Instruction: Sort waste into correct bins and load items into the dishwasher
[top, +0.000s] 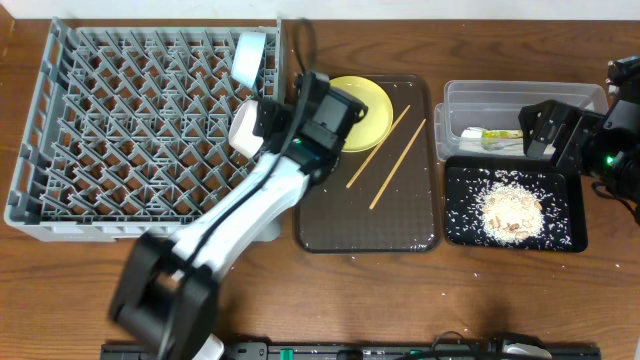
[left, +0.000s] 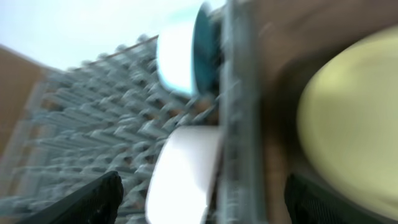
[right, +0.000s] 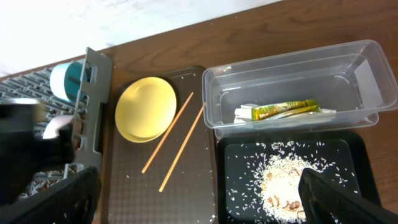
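Dishwasher loading at wooden bench (top: 450, 300): left claw (left: 205, 202) at right wall of grey dish rack (top: 30, 150), fingers spread wide, released, gripping nothing. White bowl (top: 245, 128) on edge just inside that wall, between the fingers but seemingly touching neither. Light blue bowl (top: 248, 55) on edge farther along same wall. Both stood upright, presumably for bracing by pegs and for draining.

Yellow plate (top: 378, 105) and pair of wooden chopsticks (top: 378, 147) flat on dark brown serving tray (top: 400, 225) beside rack, not yet loaded.

Right claw (right: 199, 208) likewise open and empty, hovering over seam between clear plastic tub (top: 460, 92) and black tray (top: 455, 235). Waste apparently split by kind: green-and-yellow wrapper (right: 286, 110) and white napkin (right: 244, 114) in tub, rice scraps (top: 510, 210) heaped and scattered in black tray, a few grains strayed onto bench and serving tray.

From right wrist: whole plate unobstructed, wrapper's colours plain. Overhead, plate partly hidden under left arm, wrapper reduced to a pale smear beside right claw. From left wrist, blurred by motion: bowls hard against rack wall, plate just beyond it. From overhead alone: both arms at once, well apart. Small white cup not made out in any view.
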